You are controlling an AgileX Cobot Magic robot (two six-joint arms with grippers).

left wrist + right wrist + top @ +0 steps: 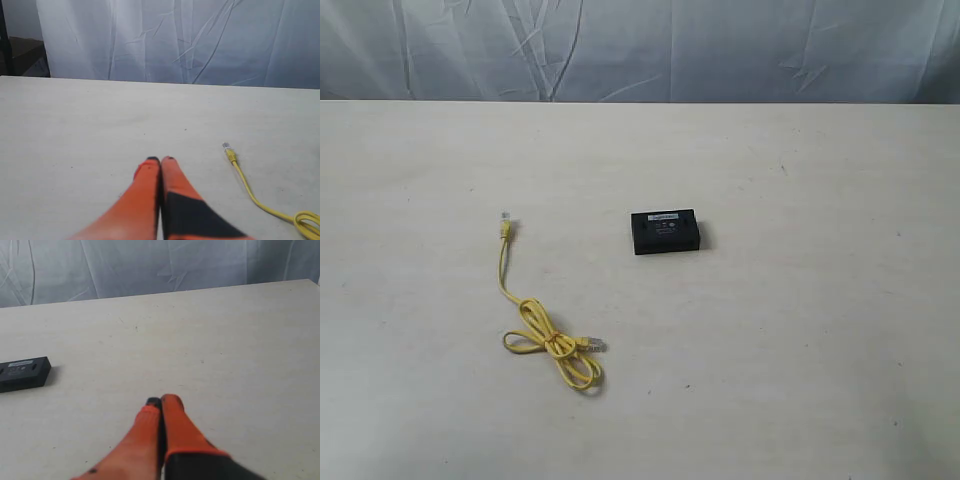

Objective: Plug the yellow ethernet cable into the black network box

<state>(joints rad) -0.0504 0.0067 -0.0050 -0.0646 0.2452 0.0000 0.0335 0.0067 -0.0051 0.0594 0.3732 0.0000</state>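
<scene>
L claw [160, 160]: fingers pressed together tip to tip, no gap, nothing between them; hangs well above bare table [800, 350].
R claw [161, 401]: same, orange fingers fully closed, holding nothing, over bare table.
Ext view: neither claw nor arm shows.
Yellow ethernet cable [552, 344]: flat on table, no claw touching it. Seen from L claw [232, 158], one clear plug w/ yellow boot lies below the fingertips, off to one side, apart from them; the cord runs back from it alongside the claw into loops at the frame edge.
Cable layout (ext): one end straight, plug pointing at the backdrop [720, 50]; rest tied in loose loops w/ 2nd plug sticking out of the bundle.
Black network box [665, 231]: flat, label side up. From R claw [23, 373] it sits ahead of the tips and well off to one side, not touched.
Cable vs box: apart, not plugged in; ports on the box can't be made out.
</scene>
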